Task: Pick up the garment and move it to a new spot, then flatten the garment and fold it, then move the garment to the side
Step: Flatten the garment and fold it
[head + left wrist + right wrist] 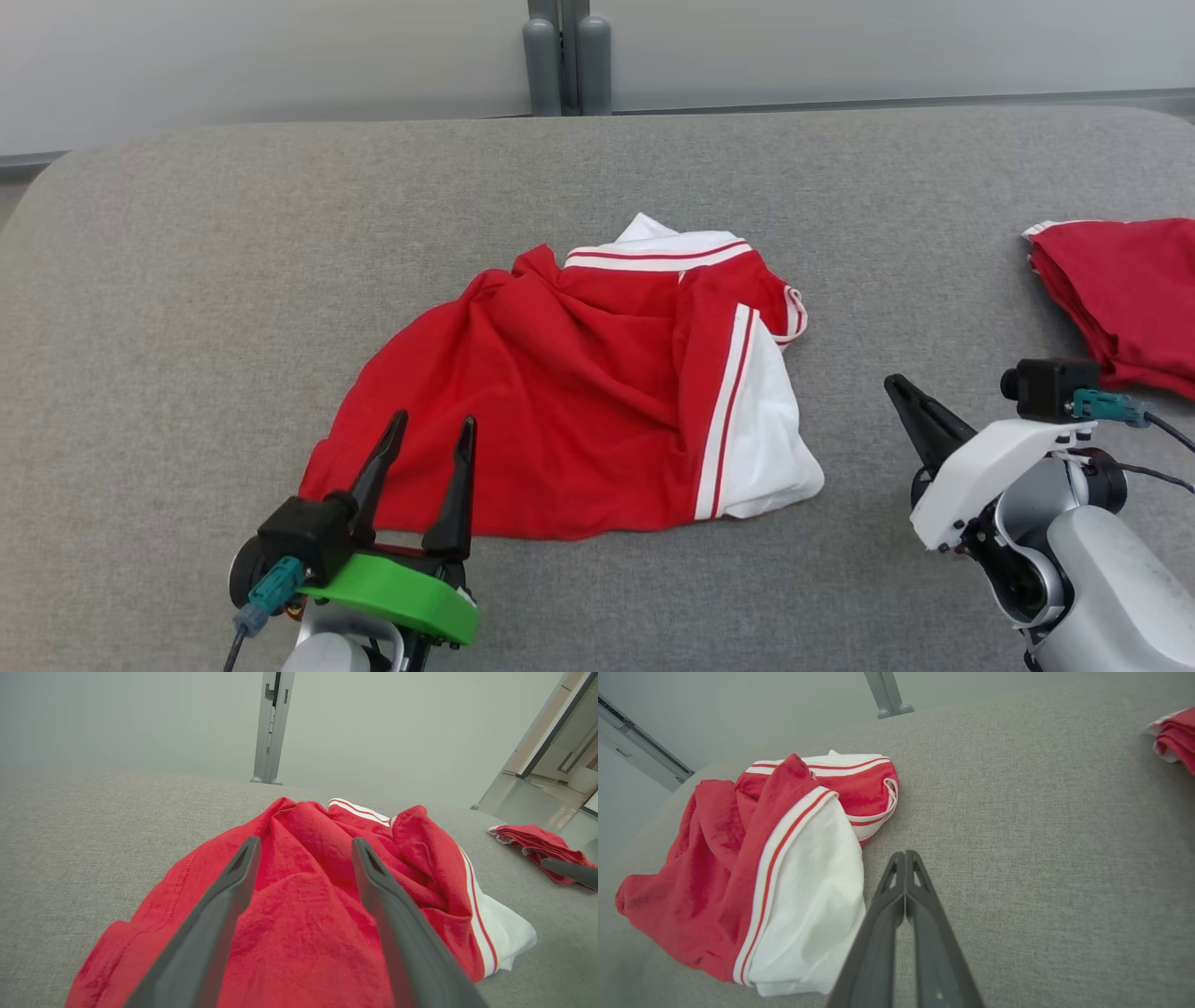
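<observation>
Garment (579,392) crumpled mid-surface (187,280), 12 o'clock of my left fingers (457,476), which are spread and empty. Right fingers (910,401) at its 4 o'clock, pinched shut on nothing. Soft, light, floppy; I'd pinch the red hem corner (322,481).

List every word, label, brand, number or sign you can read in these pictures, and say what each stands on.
No text can be read.
The crumpled red and white garment has stripes but no lettering; a tiny white mark below its striped band is too small to read.
The folded red garment, the grey surface, the left gripper and the right gripper carry no legible marks.
</observation>
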Available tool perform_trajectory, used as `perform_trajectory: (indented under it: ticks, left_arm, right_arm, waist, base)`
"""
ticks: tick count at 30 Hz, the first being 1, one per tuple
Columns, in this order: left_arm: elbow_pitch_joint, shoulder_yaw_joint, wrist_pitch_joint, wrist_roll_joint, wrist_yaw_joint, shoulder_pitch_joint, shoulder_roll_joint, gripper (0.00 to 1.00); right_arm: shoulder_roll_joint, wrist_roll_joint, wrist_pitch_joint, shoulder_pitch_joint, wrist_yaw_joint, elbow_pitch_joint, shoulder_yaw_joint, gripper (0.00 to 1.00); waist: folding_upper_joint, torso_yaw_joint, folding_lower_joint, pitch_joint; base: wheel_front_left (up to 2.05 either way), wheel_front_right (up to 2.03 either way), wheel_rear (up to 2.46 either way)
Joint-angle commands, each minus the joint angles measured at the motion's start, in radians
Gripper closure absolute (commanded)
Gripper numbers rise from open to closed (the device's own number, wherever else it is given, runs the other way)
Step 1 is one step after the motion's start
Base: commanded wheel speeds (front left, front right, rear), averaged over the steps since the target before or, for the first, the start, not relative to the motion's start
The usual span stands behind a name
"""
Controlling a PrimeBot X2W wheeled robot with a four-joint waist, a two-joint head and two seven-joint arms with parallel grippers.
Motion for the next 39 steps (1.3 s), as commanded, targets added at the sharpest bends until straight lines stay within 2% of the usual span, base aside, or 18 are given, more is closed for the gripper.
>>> perform_trajectory:
  ticks: [1,2,3,9,19,20,21,22,23,28,32,36,39]
  left_arm:
    - [0.002,-0.001,0.0,0.002,-0.005,-0.017,0.002,0.0]
    - [0.003,-0.003,0.0,0.001,-0.005,-0.02,0.003,0.0]
    - [0.005,-0.005,0.0,0.001,-0.005,-0.022,0.006,0.0]
    - [0.011,-0.011,0.0,-0.003,-0.006,-0.037,0.01,0.0]
    - [0.015,-0.013,0.0,-0.006,-0.007,-0.037,0.006,0.0]
    - [0.015,-0.012,0.0,-0.007,-0.007,-0.034,0.006,0.0]
    - [0.015,-0.01,0.0,-0.007,-0.007,-0.031,0.007,0.0]
    - [0.016,-0.008,0.0,-0.007,-0.007,-0.029,0.007,0.0]
    - [0.015,-0.005,0.0,-0.007,-0.007,-0.026,0.008,0.0]
    - [0.014,0.004,0.0,-0.003,-0.007,-0.009,0.008,0.0]
    - [0.014,0.011,0.0,-0.003,-0.007,0.009,0.012,0.0]
    - [0.011,0.015,0.0,-0.002,-0.007,0.02,0.011,0.0]
    - [0.01,0.009,0.0,0.001,-0.007,0.014,0.011,0.0]
  right_arm:
    - [0.013,0.009,-0.007,0.013,0.0,-0.012,-0.005,0.75]
    - [0.018,0.006,-0.01,0.017,0.0,-0.014,-0.005,0.54]
    - [0.03,0.01,-0.009,0.017,0.0,-0.014,-0.001,0.0]
    - [0.076,0.03,-0.003,-0.04,0.0,0.054,0.025,0.0]
    - [0.093,0.06,0.111,-0.151,0.0,0.294,0.085,0.0]
    - [0.093,0.061,0.12,-0.152,0.0,0.31,0.091,0.13]
    - [0.093,0.062,0.125,-0.155,0.0,0.323,0.098,0.56]
    - [0.094,0.065,0.123,-0.158,0.0,0.331,0.1,0.84]
    - [0.095,0.067,0.115,-0.162,0.0,0.335,0.104,1.0]
    - [0.065,0.031,0.04,-0.157,0.0,0.323,0.091,1.0]
    - [0.037,-0.029,-0.002,-0.131,0.0,0.272,0.064,1.0]
    - [0.001,-0.102,0.022,-0.087,0.0,0.185,0.022,1.0]
    - [-0.001,-0.15,0.076,-0.046,0.0,0.107,-0.025,1.0]
  waist:
    - [0.0,-0.017,0.0,0.0]
    - [0.0,-0.013,0.0,0.002]
    - [0.0,-0.007,0.0,0.005]
    - [0.0,0.044,0.0,0.017]
    - [0.0,0.127,0.0,0.025]
    - [0.0,0.131,0.0,0.024]
    - [0.0,0.134,0.0,0.023]
    - [0.0,0.135,0.0,0.022]
    - [0.0,0.136,0.0,0.02]
    - [0.0,0.113,0.0,0.003]
    - [0.0,0.057,0.0,-0.013]
    - [0.0,-0.012,0.0,-0.021]
    - [0.0,-0.054,0.0,-0.016]
  base:
    - [0.0,0.0,0.0]
    - [0.0,0.0,0.0]
    - [0.0,0.0,0.0]
    - [0.0,0.0,0.0]
    - [0.0,0.0,0.0]
    - [0.0,0.0,0.0]
    - [0.0,0.0,0.0]
    - [0.0,0.0,0.0]
    - [0.0,0.0,0.0]
    - [0.0,0.0,0.0]
    - [0.0,0.0,0.0]
    - [0.0,0.0,0.0]
    - [0.0,0.0,0.0]
